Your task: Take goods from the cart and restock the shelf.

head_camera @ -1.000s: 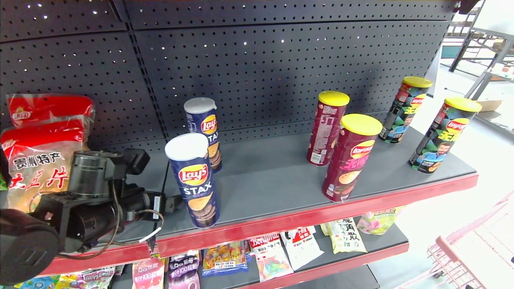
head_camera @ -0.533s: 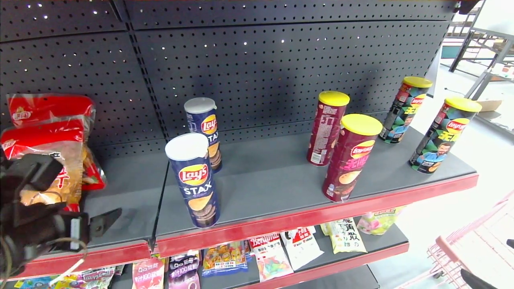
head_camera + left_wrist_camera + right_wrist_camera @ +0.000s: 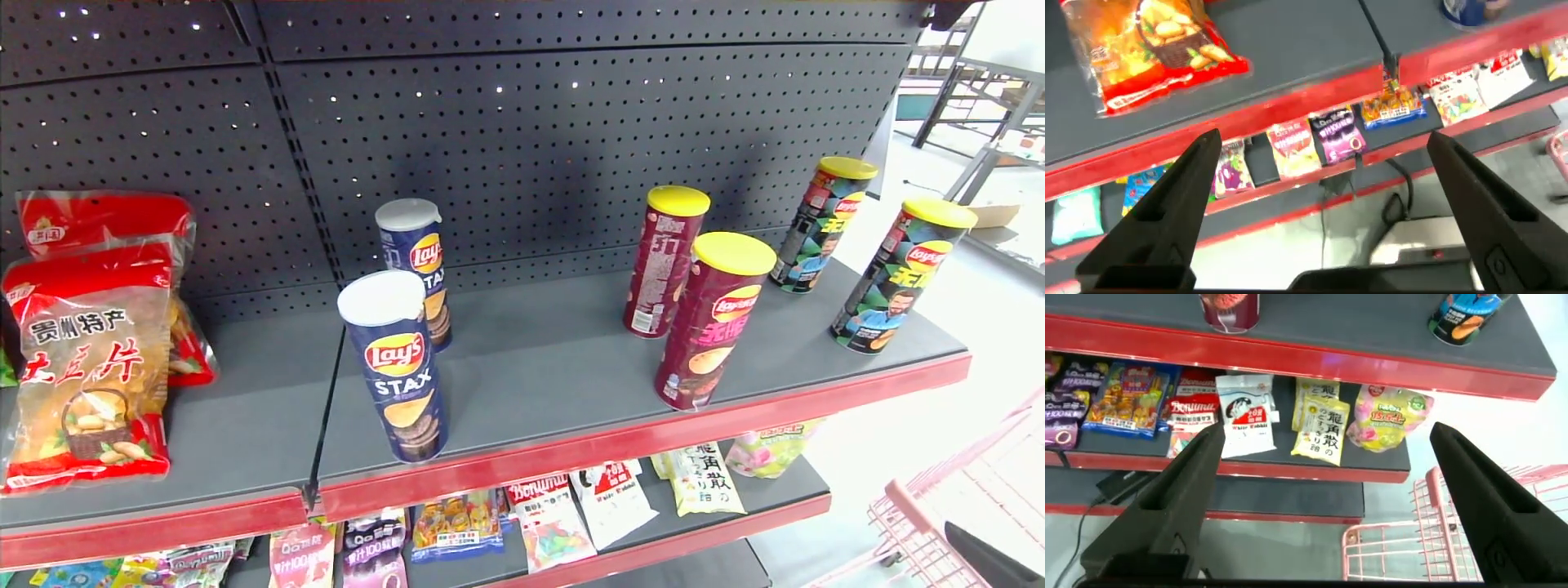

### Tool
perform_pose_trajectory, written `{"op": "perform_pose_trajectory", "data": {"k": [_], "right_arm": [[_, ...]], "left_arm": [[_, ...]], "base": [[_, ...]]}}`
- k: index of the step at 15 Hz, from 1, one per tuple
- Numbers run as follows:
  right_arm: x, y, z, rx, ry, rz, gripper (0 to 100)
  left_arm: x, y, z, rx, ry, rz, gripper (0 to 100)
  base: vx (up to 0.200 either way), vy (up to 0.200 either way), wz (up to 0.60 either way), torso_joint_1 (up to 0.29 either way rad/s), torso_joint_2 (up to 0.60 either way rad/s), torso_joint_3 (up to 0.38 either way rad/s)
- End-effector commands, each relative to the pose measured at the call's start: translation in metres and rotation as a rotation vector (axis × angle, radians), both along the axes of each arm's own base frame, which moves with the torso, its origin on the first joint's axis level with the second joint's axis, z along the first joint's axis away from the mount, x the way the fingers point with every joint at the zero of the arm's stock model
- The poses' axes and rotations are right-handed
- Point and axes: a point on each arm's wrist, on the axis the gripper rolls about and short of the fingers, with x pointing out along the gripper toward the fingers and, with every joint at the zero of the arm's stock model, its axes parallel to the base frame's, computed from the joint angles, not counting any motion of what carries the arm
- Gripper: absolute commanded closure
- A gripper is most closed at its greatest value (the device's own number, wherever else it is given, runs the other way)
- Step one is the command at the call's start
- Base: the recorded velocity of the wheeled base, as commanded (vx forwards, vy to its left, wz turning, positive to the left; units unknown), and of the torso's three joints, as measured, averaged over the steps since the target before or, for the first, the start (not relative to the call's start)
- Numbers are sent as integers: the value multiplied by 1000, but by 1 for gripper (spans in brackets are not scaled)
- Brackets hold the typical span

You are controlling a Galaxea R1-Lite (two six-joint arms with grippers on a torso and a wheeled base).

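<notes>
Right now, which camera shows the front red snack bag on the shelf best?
The head view: the front red bag stands whole, left on the shelf. The left wrist view catches its lower part, cut off at the edge. The right wrist view faces the shelf's right end and the pink cart.

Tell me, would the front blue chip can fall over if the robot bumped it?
Probably: the front blue chip can is tall and narrow, standing upright, so a high bump could tip it. Its round side would likely let it roll once down.
</notes>
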Motion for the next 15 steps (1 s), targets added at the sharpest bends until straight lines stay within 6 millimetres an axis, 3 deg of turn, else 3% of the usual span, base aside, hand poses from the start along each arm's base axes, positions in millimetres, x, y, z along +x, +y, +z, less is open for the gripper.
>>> {"op": "perform_pose_trajectory", "data": {"k": [1, 5, 11, 15], "right_arm": [[-3, -1, -2, 1, -8, -2, 0], [-5, -1, -6, -34, -3, 6, 0], [-9, -3, -14, -47, -2, 9, 0], [-12, -4, -14, -57, -20, 13, 0]], "left_arm": [[-16, 2, -5, -7, -74, -1, 0], [-20, 3, -9, -5, -90, 8, 0], [-19, 3, -19, 7, -87, 34, 0], [-16, 3, -23, 6, -113, 33, 0]], "base": [[0, 0, 0, 0, 0, 0], [0, 0, 0, 0, 0, 0], [-200, 0, 0, -1, 3, 2], [0, -50, 0, 1, -1, 1]]}}
